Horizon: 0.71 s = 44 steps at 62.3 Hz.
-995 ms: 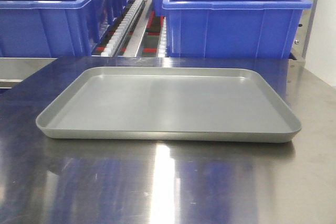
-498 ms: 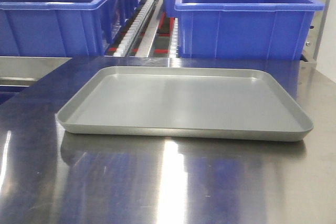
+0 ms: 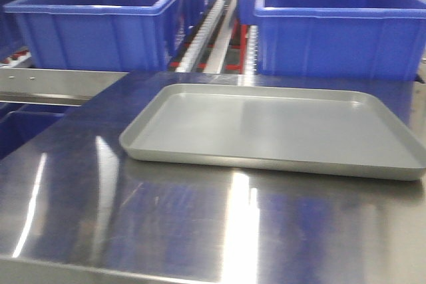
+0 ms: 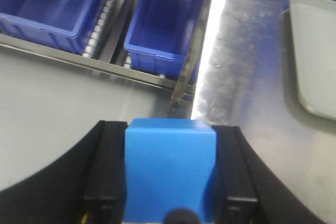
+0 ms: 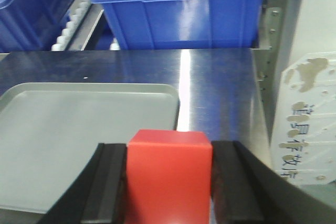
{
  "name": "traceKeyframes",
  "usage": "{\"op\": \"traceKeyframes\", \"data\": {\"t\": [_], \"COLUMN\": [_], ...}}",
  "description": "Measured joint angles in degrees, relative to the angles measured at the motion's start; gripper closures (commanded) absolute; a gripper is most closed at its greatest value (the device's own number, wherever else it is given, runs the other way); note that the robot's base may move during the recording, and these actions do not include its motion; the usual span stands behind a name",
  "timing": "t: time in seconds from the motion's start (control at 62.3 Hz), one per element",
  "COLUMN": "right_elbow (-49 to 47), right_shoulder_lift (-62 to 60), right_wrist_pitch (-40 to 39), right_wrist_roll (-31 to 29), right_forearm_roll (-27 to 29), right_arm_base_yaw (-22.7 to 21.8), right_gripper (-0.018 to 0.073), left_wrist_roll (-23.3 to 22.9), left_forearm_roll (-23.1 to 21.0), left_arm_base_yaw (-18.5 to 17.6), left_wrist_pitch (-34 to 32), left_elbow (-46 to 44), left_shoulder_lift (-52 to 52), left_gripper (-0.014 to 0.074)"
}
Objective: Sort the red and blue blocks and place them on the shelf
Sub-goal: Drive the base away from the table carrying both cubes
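Blue block (image 4: 170, 166) sits clamped between the left jaws, off the bench (image 4: 247, 77) corner and facing the shelf (image 4: 105, 69). The red block (image 5: 169, 174) is pinched in the right jaws over the grey tray's (image 5: 79, 124) edge. Placing well likely means approaching the shelf level, setting the colours apart, and opening only once seated.

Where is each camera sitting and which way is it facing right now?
Front view: low over the steel table, facing the grey tray and the blue bins behind it; no robot part shows.
Left wrist view: behind the left gripper, which clamps the blue block, looking down at the shelf and table edge.
Right wrist view: behind the right gripper, which clamps the red block, facing the tray and one bin.
Shared: the tray appears in all three.
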Motion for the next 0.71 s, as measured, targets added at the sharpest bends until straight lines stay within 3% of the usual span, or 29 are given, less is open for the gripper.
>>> {"op": "traceKeyframes", "data": {"t": [0.706], "right_elbow": [0.0], "right_shoulder_lift": [0.0], "right_wrist_pitch": [0.0], "right_wrist_roll": [0.0], "right_forearm_roll": [0.0], "right_arm_base_yaw": [0.0], "right_gripper": [0.051], "left_wrist_roll": [0.0], "left_forearm_roll": [0.0], "left_arm_base_yaw": [0.0], "left_wrist_pitch": [0.0], "left_elbow": [0.0], "left_shoulder_lift": [0.0], "left_gripper": [0.0472]}}
